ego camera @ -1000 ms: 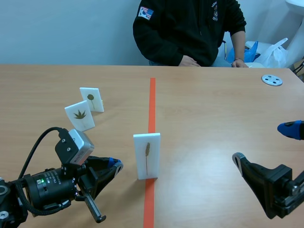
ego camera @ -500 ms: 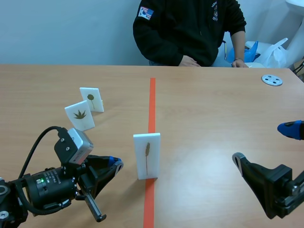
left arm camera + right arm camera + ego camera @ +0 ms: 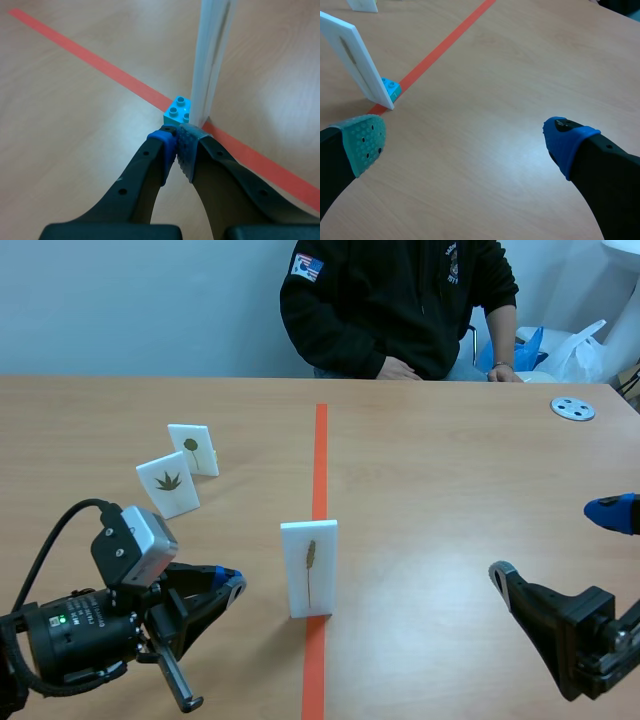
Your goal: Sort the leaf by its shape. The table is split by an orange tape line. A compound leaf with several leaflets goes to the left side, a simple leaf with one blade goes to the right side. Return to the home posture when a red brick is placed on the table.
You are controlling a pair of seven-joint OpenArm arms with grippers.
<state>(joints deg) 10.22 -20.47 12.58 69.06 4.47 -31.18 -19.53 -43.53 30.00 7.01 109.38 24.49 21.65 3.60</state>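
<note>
A white card (image 3: 309, 568) bearing one narrow leaf blade stands upright on the orange tape line (image 3: 320, 455), held by a cyan brick base (image 3: 177, 111). My left gripper (image 3: 228, 586) sits low to the card's left, a short gap away. In the left wrist view its fingers meet shut (image 3: 176, 142) on nothing, just short of the brick and the edge-on card (image 3: 212, 55). My right gripper (image 3: 556, 545) is open at the near right, well away from the card. The right wrist view shows the card (image 3: 350, 55) and brick (image 3: 391, 89) ahead of the open right gripper (image 3: 465, 135).
Two more white leaf cards stand on the left side, one with a many-fingered leaf (image 3: 168, 484) and one behind it (image 3: 193, 449). A person (image 3: 395, 305) sits across the table. A grey disc (image 3: 573, 408) lies far right.
My left arm has drawn back a little to the left, away from the centre card, fingers still shut. The right arm and all cards are where they were.
</note>
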